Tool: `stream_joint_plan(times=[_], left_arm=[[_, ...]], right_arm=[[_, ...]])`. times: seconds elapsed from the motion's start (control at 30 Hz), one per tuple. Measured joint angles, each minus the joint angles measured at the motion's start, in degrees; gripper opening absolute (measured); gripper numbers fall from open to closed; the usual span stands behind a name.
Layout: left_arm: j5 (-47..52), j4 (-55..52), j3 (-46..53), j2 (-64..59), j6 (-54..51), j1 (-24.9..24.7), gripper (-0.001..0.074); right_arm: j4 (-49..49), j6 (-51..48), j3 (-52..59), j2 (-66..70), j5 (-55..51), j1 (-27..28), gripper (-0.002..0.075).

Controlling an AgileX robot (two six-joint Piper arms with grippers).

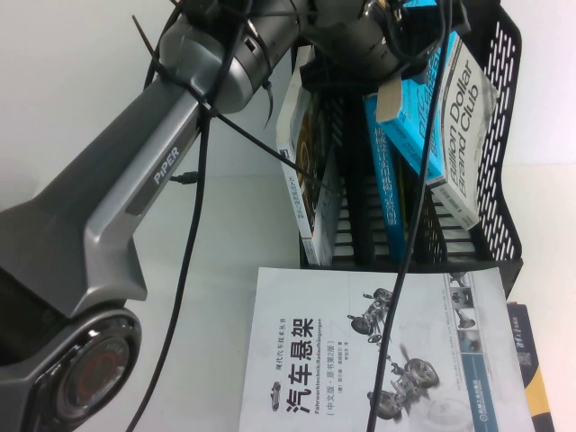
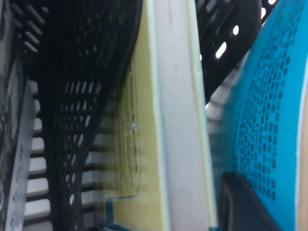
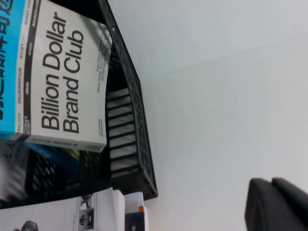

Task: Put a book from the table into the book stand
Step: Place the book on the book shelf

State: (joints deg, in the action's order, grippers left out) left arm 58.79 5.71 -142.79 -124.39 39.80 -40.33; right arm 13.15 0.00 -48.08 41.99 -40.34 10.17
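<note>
Left gripper [image 1: 396, 85], apparently clamped on the book [image 1: 450, 108], holds it tilted, long axis slanting down into the book stand [image 1: 504, 135]; right gripper [image 3: 279, 204], closed, idles over the surface [image 3: 231, 96].

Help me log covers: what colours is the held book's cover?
Cyan and grey book; right wrist view is best. Left gripper holds it over the stand.

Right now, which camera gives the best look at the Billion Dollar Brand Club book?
The right wrist view: the book shows its grey cover and title clearly, inside the book stand. The high view shows it tilted, partly behind the left arm. The left wrist view shows only blurred cyan cover beside the left end effector.
</note>
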Motion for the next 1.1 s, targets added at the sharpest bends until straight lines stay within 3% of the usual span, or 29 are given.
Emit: stream_joint_plan(times=[0.67, 1.1], left_arm=[[4.83, -1.21, 0.0, 2.72, 1.2, -0.21, 0.0181], [2.6, -5.71, 0.0, 3.13, 6.19, -0.98, 0.0181]], right_arm=[[1.51, 0.0, 0.0, 0.0, 0.0, 0.0, -0.0002], [1.95, 0.0, 0.0, 0.0, 0.0, 0.0, -0.0002]])
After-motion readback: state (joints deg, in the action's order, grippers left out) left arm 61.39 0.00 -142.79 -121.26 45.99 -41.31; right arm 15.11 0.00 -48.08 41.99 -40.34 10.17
